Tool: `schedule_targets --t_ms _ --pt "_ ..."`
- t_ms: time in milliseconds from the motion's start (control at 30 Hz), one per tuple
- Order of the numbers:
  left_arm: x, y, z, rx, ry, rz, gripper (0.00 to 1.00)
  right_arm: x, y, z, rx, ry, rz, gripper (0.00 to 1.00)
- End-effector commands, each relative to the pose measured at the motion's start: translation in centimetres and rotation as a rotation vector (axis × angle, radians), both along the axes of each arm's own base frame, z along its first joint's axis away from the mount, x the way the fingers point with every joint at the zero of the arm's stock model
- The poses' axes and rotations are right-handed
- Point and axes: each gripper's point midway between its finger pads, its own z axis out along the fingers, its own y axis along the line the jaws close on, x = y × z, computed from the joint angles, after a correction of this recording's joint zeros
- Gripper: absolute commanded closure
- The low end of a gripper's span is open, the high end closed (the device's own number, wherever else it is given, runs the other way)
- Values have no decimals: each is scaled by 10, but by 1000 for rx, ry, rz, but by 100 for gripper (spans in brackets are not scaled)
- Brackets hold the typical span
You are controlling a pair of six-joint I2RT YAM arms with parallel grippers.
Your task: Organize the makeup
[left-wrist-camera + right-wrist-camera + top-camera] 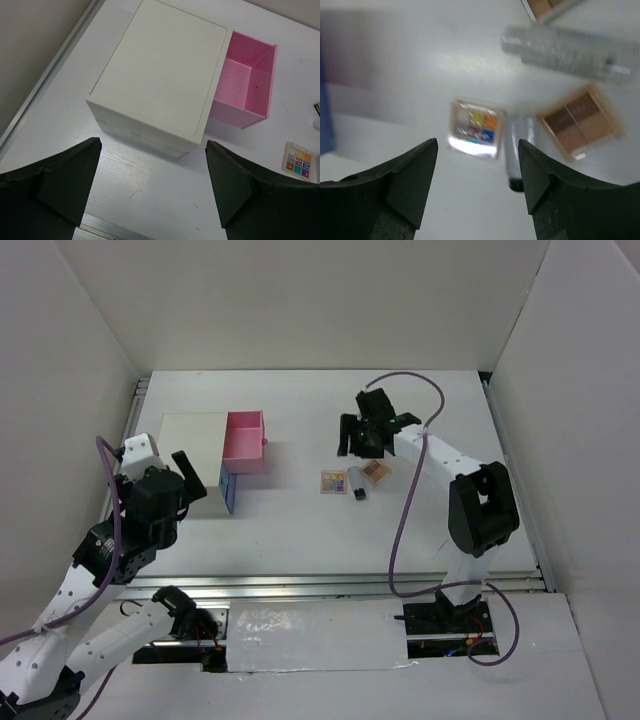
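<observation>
A multicoloured eyeshadow palette (pixel 333 482), a tiny clear bottle with a black cap (pixel 358 484) and a brown palette (pixel 376 472) lie together mid-table. In the right wrist view the multicoloured palette (pixel 475 129), the bottle (pixel 516 150) and the brown palette (pixel 580 122) lie below my fingers, with a clear case (pixel 565 47) and the edge of a peach palette (pixel 545 6) farther off. My right gripper (pixel 365 440) (pixel 477 170) is open and empty above them. My left gripper (pixel 190 488) (pixel 152 185) is open and empty in front of the white box (pixel 160 75).
The white box (pixel 195 438) stands at the left with its pink drawer (pixel 245 440) (pixel 245 80) pulled out and empty. Its blue drawer (pixel 228 492) is shut below. White walls enclose the table. The multicoloured palette (pixel 299 160) shows at the right edge of the left wrist view.
</observation>
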Motion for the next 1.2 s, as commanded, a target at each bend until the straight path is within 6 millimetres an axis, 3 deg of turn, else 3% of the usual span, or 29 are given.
schedule_targets --t_ms 0,133,467,633,733,900,1167 --pt "5 -3 8 -6 -31 -13 1 -51 -36 -38 -205 127 12 28" --pt "4 -2 7 -3 -26 -6 1 -63 -30 -55 -194 157 42 30" --pt "4 -1 8 0 -28 -1 1 -65 -24 -97 -258 246 66 37" --pt "4 0 8 -1 -31 -2 1 -63 -22 -105 -269 258 71 40" --pt "4 -1 8 1 -29 -2 1 -60 -23 -107 -293 250 68 53" --pt "6 -2 6 5 -22 -5 1 -58 -22 -78 -306 167 59 65" --pt "6 -2 6 5 -22 -7 0 -53 -4 5 -255 -8 86 70"
